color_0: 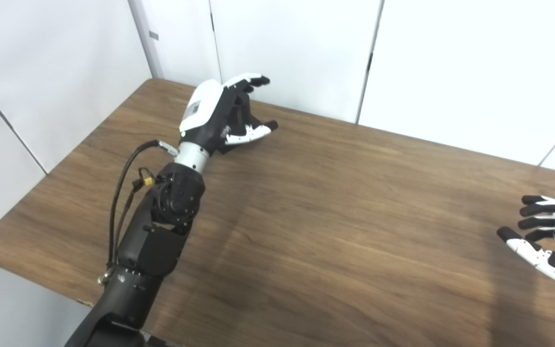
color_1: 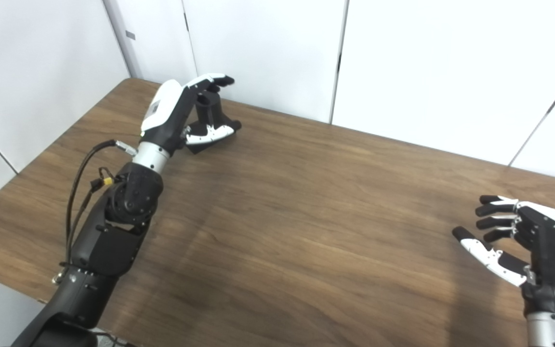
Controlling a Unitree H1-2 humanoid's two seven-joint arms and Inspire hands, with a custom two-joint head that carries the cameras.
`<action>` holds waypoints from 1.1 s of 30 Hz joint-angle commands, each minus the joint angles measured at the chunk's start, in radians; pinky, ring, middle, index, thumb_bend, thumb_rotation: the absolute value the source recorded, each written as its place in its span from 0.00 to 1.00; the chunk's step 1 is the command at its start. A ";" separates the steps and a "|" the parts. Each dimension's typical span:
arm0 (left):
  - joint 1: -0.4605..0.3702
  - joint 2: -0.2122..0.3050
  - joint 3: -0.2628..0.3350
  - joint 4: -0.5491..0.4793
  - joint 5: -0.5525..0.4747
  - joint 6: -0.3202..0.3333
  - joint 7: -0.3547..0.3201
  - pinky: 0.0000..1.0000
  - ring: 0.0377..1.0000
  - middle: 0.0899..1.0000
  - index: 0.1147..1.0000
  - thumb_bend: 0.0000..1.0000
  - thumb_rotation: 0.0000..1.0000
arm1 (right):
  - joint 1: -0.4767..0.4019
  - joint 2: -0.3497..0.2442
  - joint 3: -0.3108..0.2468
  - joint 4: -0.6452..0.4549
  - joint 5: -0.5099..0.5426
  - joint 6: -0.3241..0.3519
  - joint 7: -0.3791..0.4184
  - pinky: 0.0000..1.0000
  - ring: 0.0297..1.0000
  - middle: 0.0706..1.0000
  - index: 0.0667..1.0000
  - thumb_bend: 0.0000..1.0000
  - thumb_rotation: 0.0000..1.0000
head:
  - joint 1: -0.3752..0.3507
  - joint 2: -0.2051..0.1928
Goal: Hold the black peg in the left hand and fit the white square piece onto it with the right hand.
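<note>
Black peg (color_1: pixel 207 118) sits at the far left part of the wooden table (color_1: pixel 306 231), upright w/ its long axis vertical, cylinder top pointing up, on what looks like a dark square base touching the tabletop. Left hand (color_1: pixel 181 115) is wrapped loosely around it: fingers (color_1: pixel 215 79) curve over the top, thumb (color_1: pixel 212 131) crosses low in front near the base. Looks like fingers aren't pressed tight on the peg, but can't tell for sure whether it's gripping or just cupping; most of the peg is hidden in the left eye view by the palm. Left arm (color_0: pixel 162 221) runs up from bottom-left, black cables looped beside the wrist. Right hand (color_1: pixel 523 241) is well apart, at the near right edge of the table, released: fingers spread and slightly curled, thumb out, palm facing left, nothing in it. White wall panels (color_0: pixel 451 58) stand behind the table's far edge.
</note>
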 commanded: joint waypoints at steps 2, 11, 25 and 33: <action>-0.065 0.050 0.007 -0.038 0.047 0.025 0.028 0.64 0.75 0.75 0.75 0.71 0.25 | -0.027 -0.007 -0.008 -0.037 0.002 -0.019 -0.004 0.40 0.51 0.65 0.46 0.50 0.11 | 0.000 0.000; -0.132 0.103 -0.004 0.012 0.106 0.078 0.027 0.76 0.88 0.88 0.79 0.77 0.36 | -0.026 -0.010 -0.008 -0.038 0.003 -0.019 -0.001 0.41 0.52 0.67 0.46 0.50 0.11 | -0.001 0.001; -0.201 0.141 -0.072 0.140 0.228 0.204 0.040 0.83 0.96 0.96 0.83 0.91 0.47 | -0.025 -0.010 -0.013 -0.036 0.010 -0.021 -0.002 0.41 0.51 0.66 0.46 0.50 0.11 | -0.006 0.004; -0.227 0.154 -0.137 0.178 0.274 0.324 -0.010 0.88 1.00 1.00 0.87 0.98 0.58 | -0.026 -0.009 -0.012 -0.032 0.005 -0.031 -0.005 0.40 0.51 0.66 0.46 0.50 0.11 | -0.012 0.005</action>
